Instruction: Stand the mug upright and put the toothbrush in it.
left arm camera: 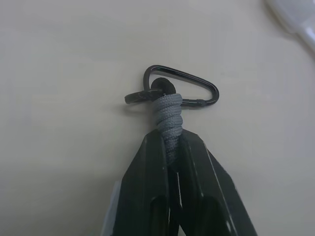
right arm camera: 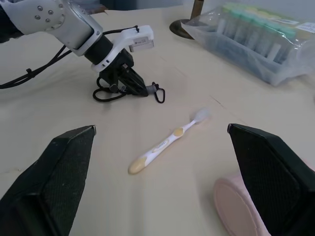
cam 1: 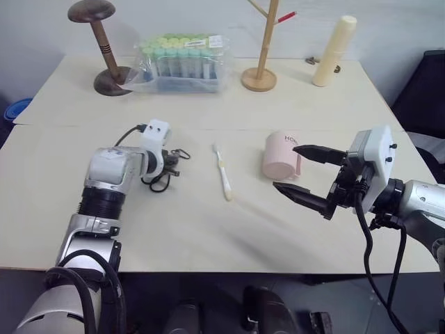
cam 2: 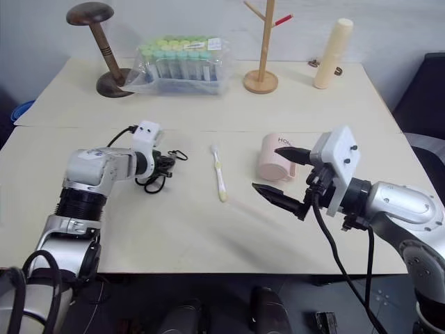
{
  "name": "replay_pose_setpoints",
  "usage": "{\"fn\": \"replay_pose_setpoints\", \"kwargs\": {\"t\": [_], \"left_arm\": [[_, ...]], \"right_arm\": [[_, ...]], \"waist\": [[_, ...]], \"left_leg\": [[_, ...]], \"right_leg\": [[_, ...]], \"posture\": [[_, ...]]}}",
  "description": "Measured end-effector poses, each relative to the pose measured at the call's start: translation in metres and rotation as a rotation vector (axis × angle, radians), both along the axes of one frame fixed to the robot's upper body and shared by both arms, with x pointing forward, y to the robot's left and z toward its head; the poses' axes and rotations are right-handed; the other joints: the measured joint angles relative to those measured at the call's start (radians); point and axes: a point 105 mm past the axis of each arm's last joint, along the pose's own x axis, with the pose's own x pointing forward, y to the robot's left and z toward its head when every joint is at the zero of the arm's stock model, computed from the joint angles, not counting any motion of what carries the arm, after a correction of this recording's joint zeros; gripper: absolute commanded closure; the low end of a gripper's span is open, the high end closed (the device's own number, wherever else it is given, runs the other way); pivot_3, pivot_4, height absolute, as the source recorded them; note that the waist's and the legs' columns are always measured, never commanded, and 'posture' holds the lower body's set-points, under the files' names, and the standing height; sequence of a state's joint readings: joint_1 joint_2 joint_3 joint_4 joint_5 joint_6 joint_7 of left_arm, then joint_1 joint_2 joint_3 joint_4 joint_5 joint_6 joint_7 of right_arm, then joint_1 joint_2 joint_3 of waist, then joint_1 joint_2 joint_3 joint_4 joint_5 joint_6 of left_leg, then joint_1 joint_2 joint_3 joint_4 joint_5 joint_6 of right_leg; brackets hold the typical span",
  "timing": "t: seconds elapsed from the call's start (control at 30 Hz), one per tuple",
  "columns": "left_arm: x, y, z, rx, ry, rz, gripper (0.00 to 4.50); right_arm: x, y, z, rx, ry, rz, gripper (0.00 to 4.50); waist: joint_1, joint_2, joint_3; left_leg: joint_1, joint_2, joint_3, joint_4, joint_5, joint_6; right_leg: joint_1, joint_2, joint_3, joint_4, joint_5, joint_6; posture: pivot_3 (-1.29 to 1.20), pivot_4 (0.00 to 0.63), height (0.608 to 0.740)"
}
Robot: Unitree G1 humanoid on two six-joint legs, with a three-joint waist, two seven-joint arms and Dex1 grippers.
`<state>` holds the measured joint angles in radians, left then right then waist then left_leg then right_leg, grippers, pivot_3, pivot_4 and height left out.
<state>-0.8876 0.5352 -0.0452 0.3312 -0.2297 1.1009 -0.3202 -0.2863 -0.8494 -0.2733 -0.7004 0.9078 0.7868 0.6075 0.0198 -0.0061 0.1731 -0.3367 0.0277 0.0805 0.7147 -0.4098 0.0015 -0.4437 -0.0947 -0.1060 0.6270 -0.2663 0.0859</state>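
Left wrist view puts the left gripper (left arm camera: 173,147) in the lower middle of the frame, its two black fingers clenched on the grey wound cord of a small key-ring lanyard (left arm camera: 169,115); a black metal carabiner (left arm camera: 189,88) lies on the table just beyond the tips. That is not a thing of the task.

Right wrist view shows the right gripper (right arm camera: 165,162) spread wide and grasping nothing, with one black finger at each lower corner of the frame. Between them, at the centre, lies the slim white toothbrush with a pale yellow handle end (right arm camera: 165,142), flat on the cream table (right arm camera: 74,105). The small pale pink cylindrical mug with dark lettering (right arm camera: 241,206) lies on its side at the lower right, close to one finger.

In the left eye view the mug sits right of centre, with the toothbrush just left of it and apart from it.

The mug looks rigid, smooth and fairly light, so it may roll or slip; gripping across its wall or rim seems safest. The toothbrush is stiff, thin and very light, lying flush with the table; mid-handle looks like the best place to pinch.
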Motion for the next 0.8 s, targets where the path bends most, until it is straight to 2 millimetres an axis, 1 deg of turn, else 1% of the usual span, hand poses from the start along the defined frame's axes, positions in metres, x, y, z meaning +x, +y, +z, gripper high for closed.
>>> {"fn": "replay_pose_setpoints", "kwargs": {"t": [0.07, 0.13, 0.2, 0.23, 0.3, 0.4, 0.5, 0.53, 0.57, 0.67, 0.73, 0.77, 0.8], "left_arm": [[-0.004, 0.040, 0.005, 0.032, -0.015, 0.111, 4.49], [-0.015, 0.091, 0.012, 0.058, -0.025, 0.252, 4.49], [-0.023, 0.114, 0.016, 0.067, -0.037, 0.313, 4.49], [-0.031, 0.131, 0.017, 0.071, -0.036, 0.358, 4.49], [-0.047, 0.159, 0.016, 0.085, -0.027, 0.436, 4.49], [-0.063, 0.190, 0.017, 0.094, -0.026, 0.522, 4.49], [-0.074, 0.208, 0.011, 0.123, -0.012, 0.568, 4.49], [-0.077, 0.210, 0.007, 0.127, -0.005, 0.574, 3.77], [-0.079, 0.212, 0.003, 0.123, 0.004, 0.581, 3.56], [-0.084, 0.213, -0.006, 0.122, 0.022, 0.589, 2.63], [-0.087, 0.212, -0.003, 0.124, 0.010, 0.591, 1.99], [-0.087, 0.212, -0.002, 0.124, 0.007, 0.591, 1.95], [-0.087, 0.212, 0.001, 0.125, -0.004, 0.590, 1.62]], "right_arm": [[-0.003, 0.004, 0.002, 0.008, 0.003, 0.038, 0.00], [-0.008, 0.007, 0.001, 0.006, 0.021, 0.089, 0.00], [-0.009, 0.008, 0.000, -0.002, 0.030, 0.115, 0.00], [-0.009, 0.011, 0.000, -0.007, 0.037, 0.140, 0.00], [-0.007, 0.011, 0.000, -0.006, 0.045, 0.155, 0.00], [-0.005, 0.013, -0.004, -0.010, 0.070, 0.180, 0.00], [-0.004, 0.015, -0.006, -0.024, 0.081, 0.204, 0.00], [-0.004, 0.017, -0.007, -0.029, 0.084, 0.213, 0.00], [-0.003, 0.017, -0.008, -0.030, 0.086, 0.220, 0.00], [0.003, 0.013, -0.008, -0.036, 0.082, 0.202, 0.00], [0.005, 0.012, -0.010, -0.041, 0.091, 0.201, 0.00], [0.006, 0.012, -0.010, -0.042, 0.093, 0.201, 0.00], [0.006, 0.012, -0.012, -0.046, 0.098, 0.199, 0.00]], "waist": [[-0.012, -0.001, 0.000], [-0.021, -0.001, 0.000], [-0.019, -0.001, 0.000], [-0.019, -0.001, 0.001], [-0.014, -0.003, 0.001], [0.002, -0.003, 0.001], [0.008, -0.003, 0.001], [0.008, -0.004, 0.001], [0.008, -0.004, 0.001], [0.006, -0.005, 0.001], [0.003, -0.005, 0.001], [0.003, -0.005, 0.001], [0.003, -0.005, 0.001]], "left_leg": [[0.001, 0.001, 0.000, -0.001, 0.000, 0.000], [0.001, 0.001, 0.000, -0.002, 0.000, 0.000], [0.000, 0.001, 0.000, -0.002, 0.000, 0.000], [0.000, 0.001, 0.000, -0.001, 0.000, 0.000], [-0.001, 0.001, -0.001, 0.000, 0.000, 0.000], [-0.001, 0.000, -0.001, 0.000, 0.000, 0.000], [-0.001, -0.001, -0.001, 0.000, 0.000, 0.001], [-0.001, -0.001, -0.001, 0.000, -0.001, 0.001], [-0.001, -0.001, -0.001, 0.000, 0.000, 0.001], [-0.001, 0.000, -0.001, 0.000, -0.001, 0.001], [-0.001, 0.000, -0.001, 0.000, -0.001, 0.000], [-0.001, 0.000, 0.000, 0.000, -0.001, 0.000], [-0.001, 0.000, 0.000, 0.000, -0.001, 0.000]], "right_leg": [[-0.001, 0.001, 0.000, 0.000, 0.000, -0.001], [-0.001, 0.001, -0.001, 0.000, -0.001, -0.001], [-0.001, 0.000, -0.001, 0.000, -0.001, -0.001], [-0.001, -0.001, -0.001, 0.000, -0.001, -0.001], [-0.001, -0.001, -0.001, 0.000, -0.001, -0.001], [0.000, -0.001, -0.002, 0.000, -0.001, -0.001], [0.000, -0.002, -0.001, 0.000, 0.000, -0.001], [0.000, -0.002, -0.001, 0.000, 0.000, -0.001], [0.000, -0.002, -0.002, 0.000, 0.000, -0.001], [0.000, -0.002, -0.002, 0.000, 0.000, -0.001], [0.000, -0.001, -0.002, 0.000, 0.000, -0.001], [0.000, -0.001, -0.002, 0.000, 0.000, -0.001], [0.000, -0.001, -0.002, 0.000, 0.000, -0.001]], "posture": [[0.00, 0.150, 0.740], [0.00, 0.150, 0.740], [0.00, 0.150, 0.740], [0.00, 0.150, 0.740], [0.00, 0.150, 0.740], [0.00, 0.150, 0.740], [0.00, 0.150, 0.740], [0.00, 0.150, 0.740], [0.00, 0.150, 0.740], [0.00, 0.150, 0.740], [0.00, 0.150, 0.740], [0.00, 0.150, 0.740], [0.00, 0.150, 0.740]]}}
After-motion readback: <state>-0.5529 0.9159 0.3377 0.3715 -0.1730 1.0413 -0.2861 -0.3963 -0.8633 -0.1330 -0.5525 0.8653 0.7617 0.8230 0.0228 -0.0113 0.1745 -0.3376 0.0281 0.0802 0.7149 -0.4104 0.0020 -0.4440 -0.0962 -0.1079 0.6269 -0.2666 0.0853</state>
